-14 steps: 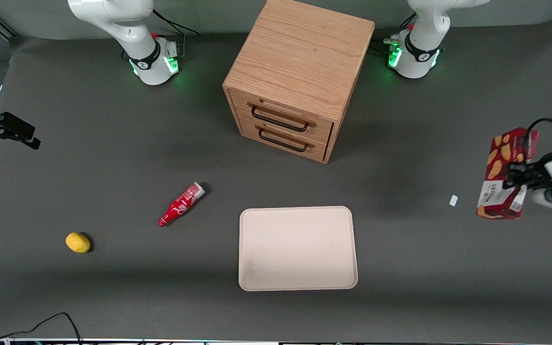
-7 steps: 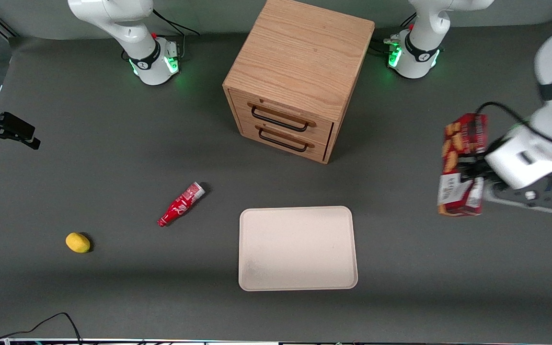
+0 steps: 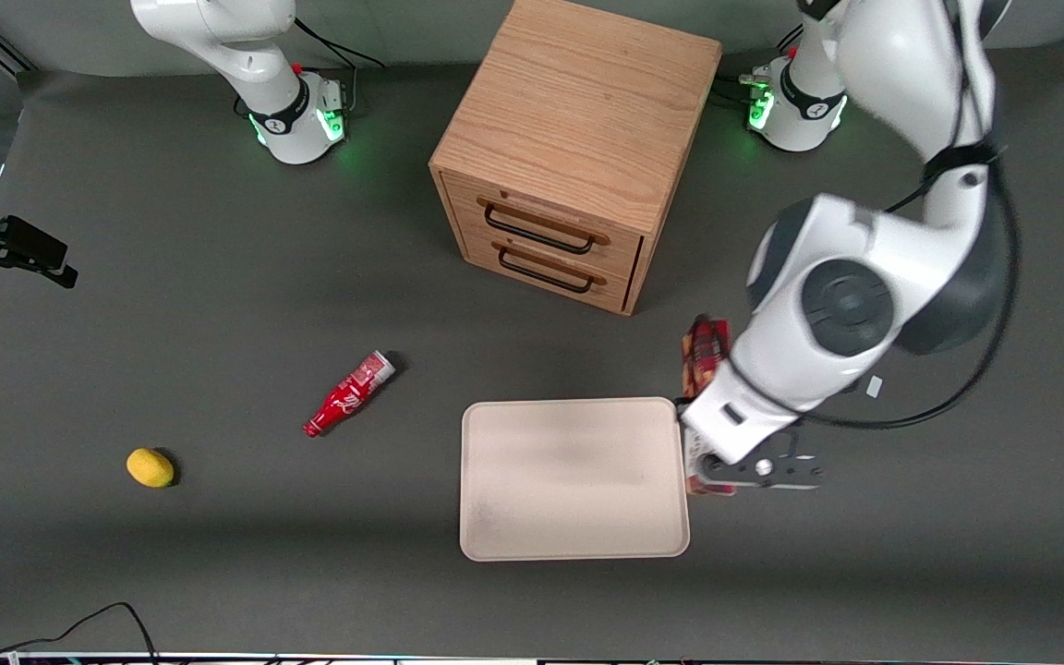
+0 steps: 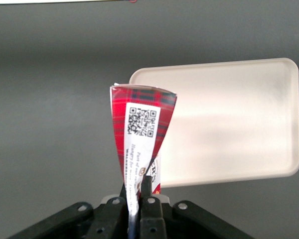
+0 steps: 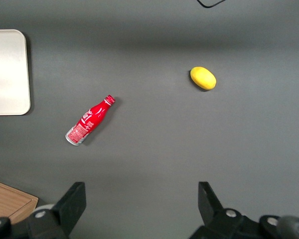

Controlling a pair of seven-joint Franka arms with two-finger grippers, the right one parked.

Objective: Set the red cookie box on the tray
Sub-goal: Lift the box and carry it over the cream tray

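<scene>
- red cookie box clamped edge-on between the fingers of the gripper, held off the table in the air
- box long axis runs from nearer the front camera toward the drawer cabinet; its end flap with the qr label faces the wrist camera
- box hangs just beside the tray, at the tray's edge toward the working arm's end; mostly hidden under the arm in the front view
- tray flat on dark grey table, in front of the cabinet
- small red bottle lies on its side toward the parked arm's end; yellow lemon-like object farther that way, nearer the camera
</scene>
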